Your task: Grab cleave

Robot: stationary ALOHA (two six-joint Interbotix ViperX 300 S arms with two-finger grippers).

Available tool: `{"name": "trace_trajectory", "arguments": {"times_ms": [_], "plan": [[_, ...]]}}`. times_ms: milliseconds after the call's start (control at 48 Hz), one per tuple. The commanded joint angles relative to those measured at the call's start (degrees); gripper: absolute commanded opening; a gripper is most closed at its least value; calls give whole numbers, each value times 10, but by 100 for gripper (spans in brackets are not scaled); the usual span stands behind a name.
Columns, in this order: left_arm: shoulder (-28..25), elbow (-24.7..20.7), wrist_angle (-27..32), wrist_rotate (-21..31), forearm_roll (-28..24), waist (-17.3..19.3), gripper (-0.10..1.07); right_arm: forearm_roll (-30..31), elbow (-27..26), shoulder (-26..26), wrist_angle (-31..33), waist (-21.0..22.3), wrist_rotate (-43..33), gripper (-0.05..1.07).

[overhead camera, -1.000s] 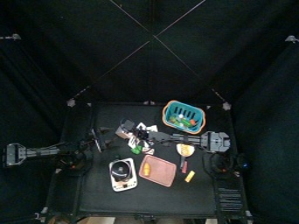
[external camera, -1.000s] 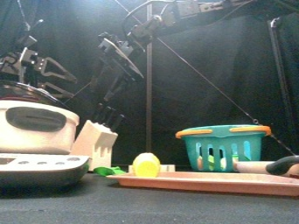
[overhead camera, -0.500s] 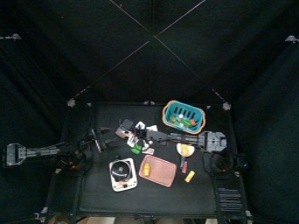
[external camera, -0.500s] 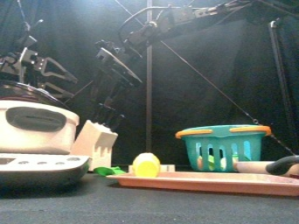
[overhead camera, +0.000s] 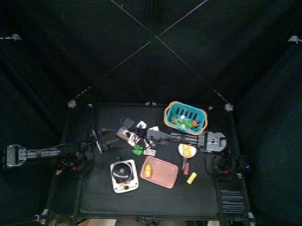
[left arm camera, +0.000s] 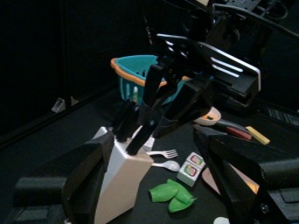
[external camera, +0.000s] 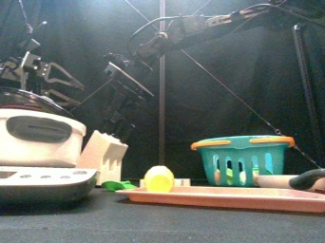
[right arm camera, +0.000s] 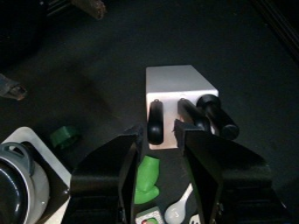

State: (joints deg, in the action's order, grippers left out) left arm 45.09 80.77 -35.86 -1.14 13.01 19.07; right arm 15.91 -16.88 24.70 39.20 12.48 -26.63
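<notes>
The white knife block is standing on the worktop, with three black handles sticking out of it; which one belongs to the cleaver cannot be told. The right pincer is hanging directly over those handles, its jaws spread apart and gripping nothing, the handles showing in the gap between them. The left pincer is sitting open and empty near the block, at about the same height as the right one.

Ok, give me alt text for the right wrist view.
The right gripper, jaws apart, hangs over a white knife block with three black handles sticking out. A green thing lies beside the block.
</notes>
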Motion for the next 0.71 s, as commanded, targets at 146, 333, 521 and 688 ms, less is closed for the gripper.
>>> {"name": "trace_trajectory", "arguments": {"times_ms": [146, 333, 521, 688], "plan": [[-1, -6, -4, -1, -1, 2, 104, 2, -33, -5, 5, 7, 2, 73], [-1, -5, -4, -1, 0, 2, 104, 4, -35, -3, 15, 6, 2, 67], [-1, -5, -4, -2, 0, 2, 104, 4, -35, -1, 18, 5, 2, 56], [-1, -6, -4, -1, 0, 2, 104, 8, -38, -1, 19, 4, 1, 48]]}}
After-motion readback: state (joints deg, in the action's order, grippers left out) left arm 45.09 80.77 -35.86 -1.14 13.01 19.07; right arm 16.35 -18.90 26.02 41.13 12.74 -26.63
